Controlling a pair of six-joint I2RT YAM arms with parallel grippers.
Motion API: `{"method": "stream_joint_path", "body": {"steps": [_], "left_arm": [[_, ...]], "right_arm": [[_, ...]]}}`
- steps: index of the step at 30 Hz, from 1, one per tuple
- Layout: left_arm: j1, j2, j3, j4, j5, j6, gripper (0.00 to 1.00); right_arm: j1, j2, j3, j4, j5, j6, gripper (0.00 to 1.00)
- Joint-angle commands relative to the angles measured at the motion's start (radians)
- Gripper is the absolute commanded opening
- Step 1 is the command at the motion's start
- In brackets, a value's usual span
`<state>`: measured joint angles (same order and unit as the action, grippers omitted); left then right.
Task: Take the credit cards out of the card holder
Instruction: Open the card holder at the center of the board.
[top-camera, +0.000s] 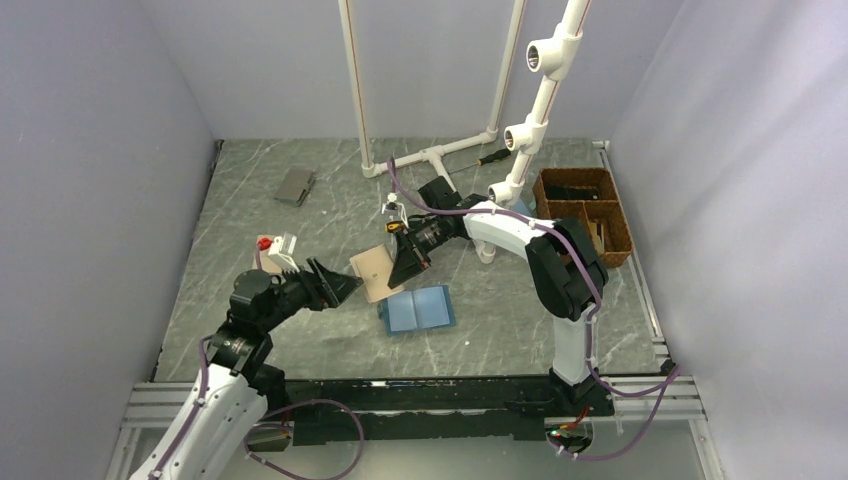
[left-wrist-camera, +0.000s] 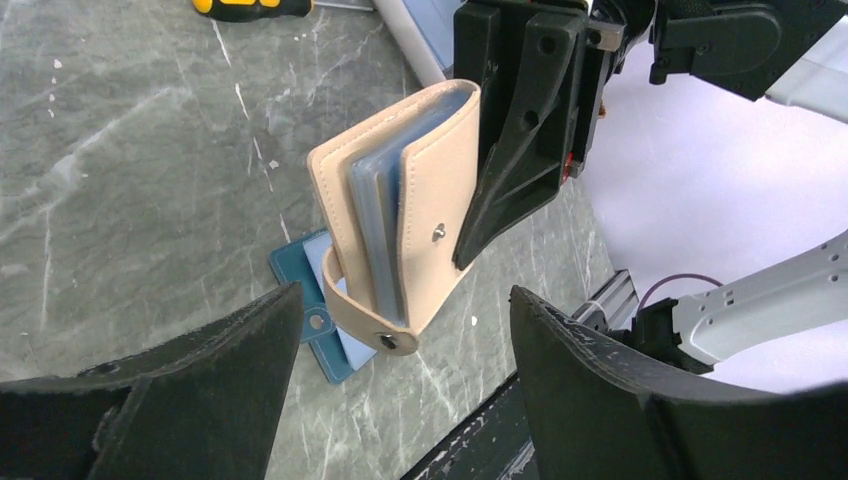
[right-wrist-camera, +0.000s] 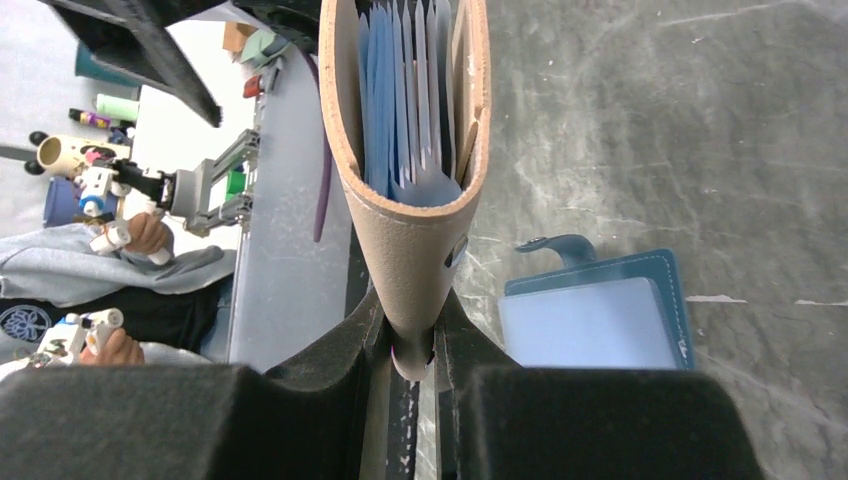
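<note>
The right jaws are nearly closed, pinching the tan card holder (left-wrist-camera: 420, 200) by its folded spine. They hold it clear of the worktop (top-camera: 300, 230), just beside a light-blue bifold (top-camera: 417, 309) that lies flat. With the grip at the fold, the holder's mouth is free and turned towards the left arm, so its blue-grey leaves (right-wrist-camera: 405, 90) fan out within reach. Its snap strap (left-wrist-camera: 365, 322) hangs undone, so nothing bars the opening. The left jaws stand wide open and empty, 1 finger to either side of the holder in their own view, not touching it. Whether cards sit in the leaves I cannot tell. The next move likely has the left jaws close on the holder itself and the right jaws let go.
</note>
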<state>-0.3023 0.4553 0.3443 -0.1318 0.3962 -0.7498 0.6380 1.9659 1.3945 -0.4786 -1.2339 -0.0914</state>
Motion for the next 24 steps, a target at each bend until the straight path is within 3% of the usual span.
{"method": "stream_joint_path", "body": {"steps": [1, 8, 14, 19, 24], "left_arm": [[0.041, 0.006, -0.027, 0.122, 0.124, -0.017, 0.76], [0.149, 0.013, -0.096, 0.28, 0.261, -0.112, 0.62], [0.256, 0.114, -0.165, 0.579, 0.431, -0.251, 0.46], [0.276, 0.16, -0.166, 0.703, 0.508, -0.302, 0.44], [0.276, 0.16, -0.15, 0.687, 0.532, -0.287, 0.4]], "right_arm": [[-0.002, -0.038, 0.04, 0.003, -0.124, -0.045, 0.0], [-0.003, -0.039, 0.027, 0.033, -0.2, -0.028, 0.0], [-0.003, -0.039, 0.02, 0.059, -0.25, -0.008, 0.0], [-0.003, -0.035, 0.011, 0.084, -0.262, 0.017, 0.0], [-0.001, -0.028, 0.006, 0.103, -0.28, 0.033, 0.0]]}}
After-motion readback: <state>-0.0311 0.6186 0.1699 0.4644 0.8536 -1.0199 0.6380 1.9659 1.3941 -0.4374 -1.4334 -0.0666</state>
